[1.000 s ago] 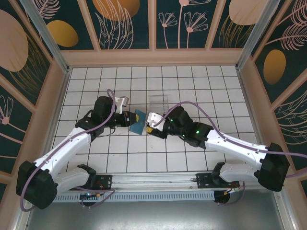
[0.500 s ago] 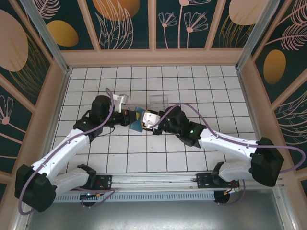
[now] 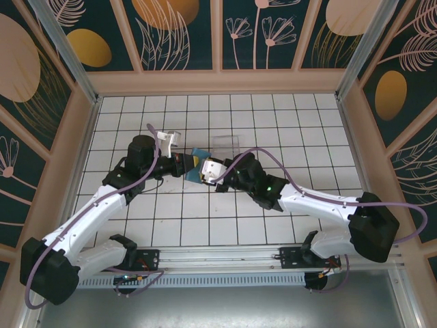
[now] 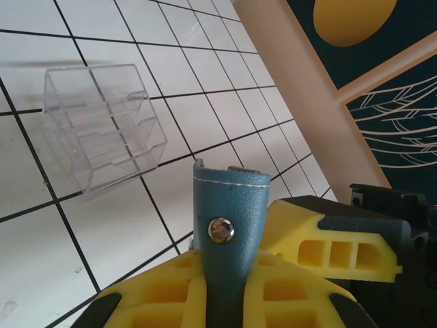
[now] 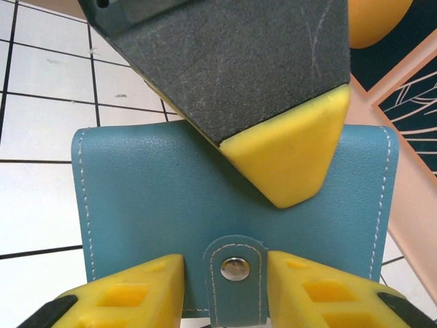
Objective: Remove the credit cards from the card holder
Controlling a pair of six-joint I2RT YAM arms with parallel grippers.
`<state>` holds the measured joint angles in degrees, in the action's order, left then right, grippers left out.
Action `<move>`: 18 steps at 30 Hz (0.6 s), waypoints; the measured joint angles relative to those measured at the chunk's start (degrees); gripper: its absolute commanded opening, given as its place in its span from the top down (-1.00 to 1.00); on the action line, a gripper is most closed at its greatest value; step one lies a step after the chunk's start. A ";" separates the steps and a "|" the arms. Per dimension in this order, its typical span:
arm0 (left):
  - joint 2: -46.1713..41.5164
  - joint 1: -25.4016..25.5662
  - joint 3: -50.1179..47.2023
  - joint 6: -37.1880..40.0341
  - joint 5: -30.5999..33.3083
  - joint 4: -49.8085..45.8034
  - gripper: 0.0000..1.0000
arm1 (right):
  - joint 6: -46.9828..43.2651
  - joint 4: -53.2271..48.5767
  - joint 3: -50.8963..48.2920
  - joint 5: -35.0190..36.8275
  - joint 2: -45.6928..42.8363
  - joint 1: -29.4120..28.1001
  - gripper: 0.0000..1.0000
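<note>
The teal card holder [image 3: 195,163] hangs above the tiles, closed, with my left gripper [image 3: 183,165] shut on it. In the left wrist view it stands edge-on between the yellow pads [image 4: 164,290], its snap button [image 4: 220,230] facing the camera. My right gripper [image 3: 206,171] has come up against its flat face [image 5: 157,205]. The right jaws stand a little apart on either side of the snap tab [image 5: 235,270]; the right pad touches the tab and a thin gap shows on the left. The credit cards are hidden.
A clear plastic slotted stand [image 3: 225,145] sits on the white tiled floor just behind the two grippers, also seen at upper left from the left wrist [image 4: 102,133]. Wooden walls ring the floor.
The right gripper has moved left up to the card holder and its jaws have narrowed around the snap tab. The left gripper has kept its grip, shifting slightly back.
</note>
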<state>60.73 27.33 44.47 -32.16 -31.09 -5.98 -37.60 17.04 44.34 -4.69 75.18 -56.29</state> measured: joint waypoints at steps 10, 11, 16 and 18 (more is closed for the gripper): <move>0.02 -0.04 0.00 0.00 -0.17 0.20 1.00 | 0.68 0.57 0.00 0.81 0.00 0.00 0.40; 0.02 -0.04 0.00 0.00 -0.17 0.20 1.00 | 0.66 0.57 0.00 0.81 0.00 0.00 0.42; 0.02 -0.07 0.00 -0.04 -0.17 0.22 1.00 | 1.05 0.57 0.00 1.11 0.02 0.00 0.53; 0.02 -0.07 0.00 -0.17 -0.15 0.22 1.00 | 1.09 0.57 0.00 1.25 0.02 -0.02 0.57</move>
<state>60.75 27.27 44.47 -32.34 -31.24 -5.76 -36.51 17.61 44.34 -3.44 75.20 -56.31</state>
